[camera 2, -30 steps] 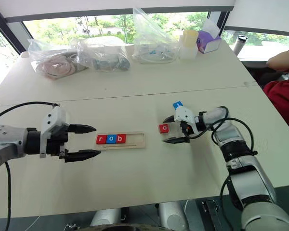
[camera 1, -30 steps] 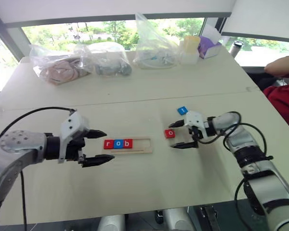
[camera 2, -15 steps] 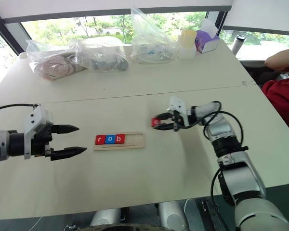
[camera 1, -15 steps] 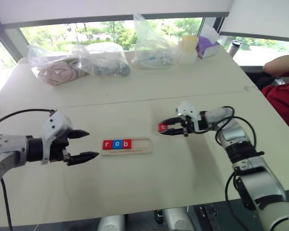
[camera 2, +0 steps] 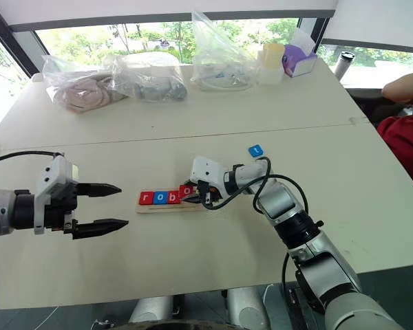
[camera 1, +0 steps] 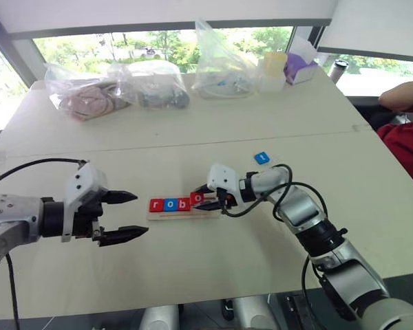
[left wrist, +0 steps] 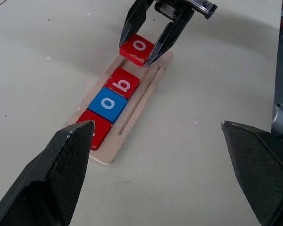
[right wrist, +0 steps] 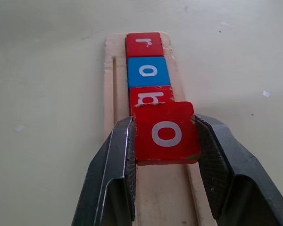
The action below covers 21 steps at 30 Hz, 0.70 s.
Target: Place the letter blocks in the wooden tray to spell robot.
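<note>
At centre frame, the right gripper (camera 1: pixel 208 196) holds a red "o" block (right wrist: pixel 165 132) clamped by its two side edges between the jaws, poised just above the wooden tray (left wrist: pixel 134 107). Three blocks already sit in the slot: a red "r" (right wrist: pixel 144 44), a blue "o" (right wrist: pixel 149 71) and a red "b" (right wrist: pixel 151 97), packed edge to edge.

The held tile appears tilted, its leading edge overlapping or hiding the near edge of the "b". That is the likely trouble spot. Released as it hangs, the tile could come to rest propped on the "b" or on the slot's lip instead of lying flat. A push forward while lowering might shove the seated row along the slot, or skid the light tray across the table (camera 1: pixel 193 275). The thick fingers (right wrist: pixel 111 174) flank the tile closely; lowered into the narrow recess, they may catch the tray's rails and lift or twist it on opening.

At left of frame, the left gripper (camera 1: pixel 122 216) hangs with jaws wide apart, holding nothing, near the tray's "r" end but not touching it, so the tray looks unbraced.

The last piece, a blue "t" block (camera 1: pixel 261 157), lies alone on the table, above and to the right of the tray, well apart from both grippers.
</note>
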### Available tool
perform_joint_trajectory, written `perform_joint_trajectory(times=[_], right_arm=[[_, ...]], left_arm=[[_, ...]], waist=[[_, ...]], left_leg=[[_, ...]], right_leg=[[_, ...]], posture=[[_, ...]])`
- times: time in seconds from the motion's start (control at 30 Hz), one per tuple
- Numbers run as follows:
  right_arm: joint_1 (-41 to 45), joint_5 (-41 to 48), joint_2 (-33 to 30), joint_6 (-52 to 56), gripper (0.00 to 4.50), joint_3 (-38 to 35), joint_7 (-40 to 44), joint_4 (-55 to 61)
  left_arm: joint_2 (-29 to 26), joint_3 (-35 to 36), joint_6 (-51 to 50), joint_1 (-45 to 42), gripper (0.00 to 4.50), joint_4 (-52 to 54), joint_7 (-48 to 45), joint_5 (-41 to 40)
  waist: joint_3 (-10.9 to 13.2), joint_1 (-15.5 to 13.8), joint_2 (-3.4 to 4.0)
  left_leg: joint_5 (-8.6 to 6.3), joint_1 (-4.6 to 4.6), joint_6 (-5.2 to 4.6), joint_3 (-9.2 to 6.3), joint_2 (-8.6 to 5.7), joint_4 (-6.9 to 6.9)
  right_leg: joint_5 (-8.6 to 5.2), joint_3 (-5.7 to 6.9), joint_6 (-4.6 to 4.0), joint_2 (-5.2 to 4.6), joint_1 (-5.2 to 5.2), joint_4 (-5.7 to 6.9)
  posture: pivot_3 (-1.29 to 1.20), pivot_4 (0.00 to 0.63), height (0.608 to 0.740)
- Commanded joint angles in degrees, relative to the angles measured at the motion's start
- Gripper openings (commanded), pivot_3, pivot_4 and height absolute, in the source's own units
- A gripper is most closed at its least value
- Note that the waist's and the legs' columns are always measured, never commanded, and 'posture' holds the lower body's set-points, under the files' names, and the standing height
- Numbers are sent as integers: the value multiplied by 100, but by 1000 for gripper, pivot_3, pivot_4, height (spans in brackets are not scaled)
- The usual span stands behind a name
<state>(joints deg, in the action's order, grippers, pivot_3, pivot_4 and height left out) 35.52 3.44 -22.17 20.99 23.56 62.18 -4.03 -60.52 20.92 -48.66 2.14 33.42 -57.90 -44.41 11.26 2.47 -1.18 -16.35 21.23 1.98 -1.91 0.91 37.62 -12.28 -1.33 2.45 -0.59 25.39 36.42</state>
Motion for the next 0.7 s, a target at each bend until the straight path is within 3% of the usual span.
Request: perform_joint_trajectory(times=[0.03,0.43,0.63,0.7], right_arm=[[-29,5,1,3,1202,50,-12,297],[-86,-63,100,-118,1202,120,-160,87],[-59,-78,184,-147,4243,104,-249,76],[-45,-110,173,-210,4477,67,-308,69]], left_arm=[[23,-67,43,-80,4500,29,108,18],[54,-352,179,-299,4500,-103,231,145],[86,-396,180,-351,4500,-114,272,183],[97,-406,185,-362,4500,-121,295,203]], waist=[[0,7,0],[0,5,0],[0,5,-1],[0,5,-1]], left_leg=[[0,-1,0,0,0,-1],[0,0,0,1,0,-1],[0,0,0,0,0,-1],[0,0,0,1,0,-1]], right_leg=[[0,0,0,1,0,0],[-1,0,1,1,1,0],[1,0,1,1,1,0],[0,0,2,1,1,0]], posture=[[0,150,740],[0,150,740],[0,150,740],[0,150,740]])
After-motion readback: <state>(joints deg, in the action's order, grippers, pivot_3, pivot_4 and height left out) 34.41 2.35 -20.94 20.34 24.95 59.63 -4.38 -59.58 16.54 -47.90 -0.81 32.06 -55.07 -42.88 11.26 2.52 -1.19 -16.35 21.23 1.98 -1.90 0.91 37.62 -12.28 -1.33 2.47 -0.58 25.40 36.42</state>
